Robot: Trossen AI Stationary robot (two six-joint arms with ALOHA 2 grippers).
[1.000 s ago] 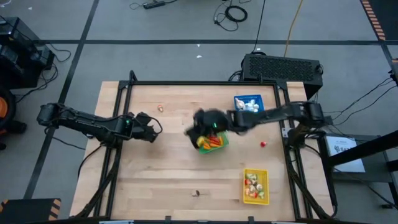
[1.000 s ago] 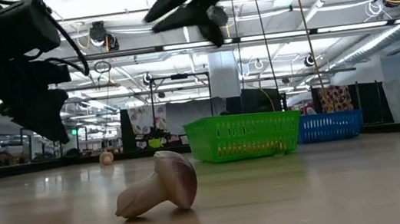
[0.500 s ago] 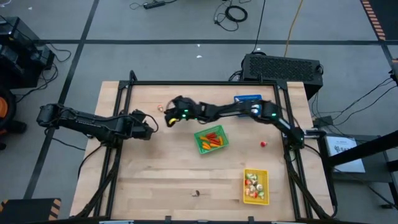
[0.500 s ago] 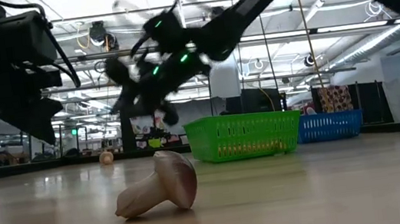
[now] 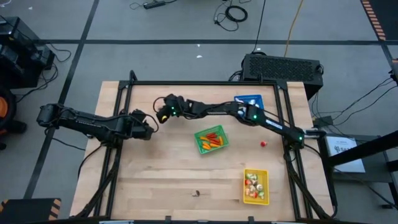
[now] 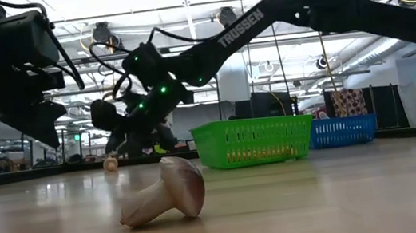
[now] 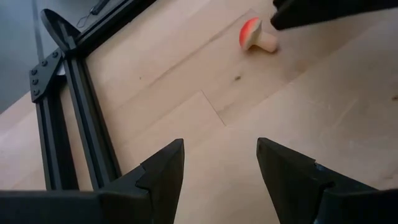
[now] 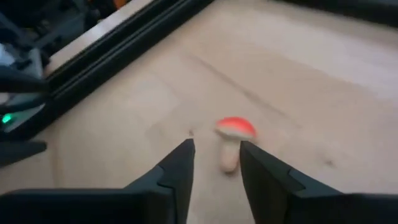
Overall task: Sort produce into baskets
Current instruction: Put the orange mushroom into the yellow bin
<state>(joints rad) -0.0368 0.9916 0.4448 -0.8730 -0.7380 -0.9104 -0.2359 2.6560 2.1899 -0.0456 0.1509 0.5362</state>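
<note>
The right gripper (image 8: 216, 167) has its fingers (image 8: 176, 168) spread, and a small red-capped mushroom (image 8: 233, 140) lies on the tabletop (image 5: 155, 180) just ahead of the tips, not touched. From above, this gripper (image 5: 163, 112) sits at the far left part of the tabletop, its arm stretched across from the right side. The left gripper (image 7: 219, 163) hovers just beside it, fingers (image 7: 165, 168) also spread and holding nothing, with the same mushroom (image 7: 256, 36) farther off.

The green basket (image 5: 211, 139) with orange and red pieces stands near the middle. The blue basket (image 5: 247, 101) sits at the far edge, partly hidden by the right arm. The yellow basket (image 5: 255, 186) stands near the front right. A red piece (image 5: 263, 144) lies alone toward the right, and a brown mushroom (image 6: 166, 193) lies on its side near the front edge.
</note>
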